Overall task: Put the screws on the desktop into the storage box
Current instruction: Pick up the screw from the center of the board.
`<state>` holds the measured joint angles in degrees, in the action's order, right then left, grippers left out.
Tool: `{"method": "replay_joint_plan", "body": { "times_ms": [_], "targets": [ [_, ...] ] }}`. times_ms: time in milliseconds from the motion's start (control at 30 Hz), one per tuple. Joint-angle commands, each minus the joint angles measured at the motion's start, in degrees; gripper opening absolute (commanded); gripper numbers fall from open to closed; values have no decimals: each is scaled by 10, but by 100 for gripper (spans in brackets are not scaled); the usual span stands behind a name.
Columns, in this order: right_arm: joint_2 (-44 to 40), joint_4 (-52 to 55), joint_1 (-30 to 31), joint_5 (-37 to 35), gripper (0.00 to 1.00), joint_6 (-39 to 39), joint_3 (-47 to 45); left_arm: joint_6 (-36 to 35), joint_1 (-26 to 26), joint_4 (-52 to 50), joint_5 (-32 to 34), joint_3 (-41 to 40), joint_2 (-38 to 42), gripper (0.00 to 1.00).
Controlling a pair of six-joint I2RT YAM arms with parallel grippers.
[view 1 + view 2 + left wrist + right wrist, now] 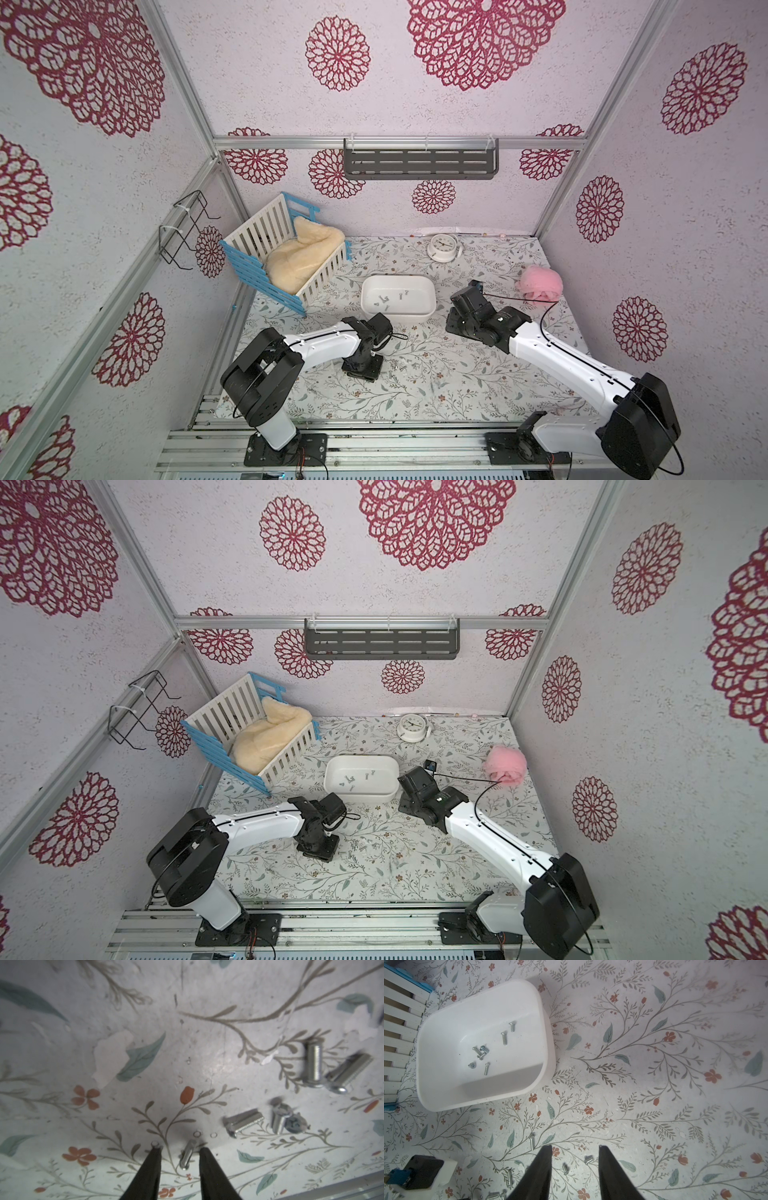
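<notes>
1. White plastic box [483, 1103] already has seven screws [504, 1038] lying loose on its floor, none stacked, so I'd call the job roughly half done
2. What's left is a scatter on the desktop [415, 395], away from the box on the side facing the arm bases. Left wrist view shows six there and right wrist view shows a few spread toward the box. I can't tell how much the two overlap, so no exact count from me
3. Left gripper [180, 1148] is down at the desktop in that scatter, fingers [149, 1167] apart with one screw [188, 1154] lying between them, nearer one finger than the other. Can't tell whether that finger touches it. Looks to me like a pick being set up, nothing clamped yet
4. Right gripper [574, 1146] hangs high over the desktop near the box, fingers apart and empty
5. Screws themselves are shiny silver-grey metal with threaded shafts and rounded heads, and there's a cross slot where a head faces up. Some long, some stubby. Two pairs in the scatter lie touching or nearly, which I'd guess makes them fiddly to take one at a time
6. They're tiny next to the fingers and round, so my bet is they'll roll or skid if the squeeze lands off-centre
</notes>
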<state>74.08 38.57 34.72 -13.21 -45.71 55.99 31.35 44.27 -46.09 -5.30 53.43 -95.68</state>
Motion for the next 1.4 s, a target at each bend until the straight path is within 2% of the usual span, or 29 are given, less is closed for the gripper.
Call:
{"method": "replay_joint_plan", "body": {
  "times_ms": [0, 800, 1200, 1367],
  "targets": [
    [-5, -13, -4, -2, 40, -4, -4, -1, 11, 10, 2, -4, -7, 32],
    [-14, -13, -4, 0, 40, -7, -10, 2, 14, 7, 5, -4, -5, 8],
    [-19, -14, -4, -1, 40, -6, -13, -10, 12, -44, 34, 44, 38, 7],
    [-23, -13, -5, -2, 40, -4, -16, -44, -17, -94, 65, 95, 70, 7]
  ]
}}
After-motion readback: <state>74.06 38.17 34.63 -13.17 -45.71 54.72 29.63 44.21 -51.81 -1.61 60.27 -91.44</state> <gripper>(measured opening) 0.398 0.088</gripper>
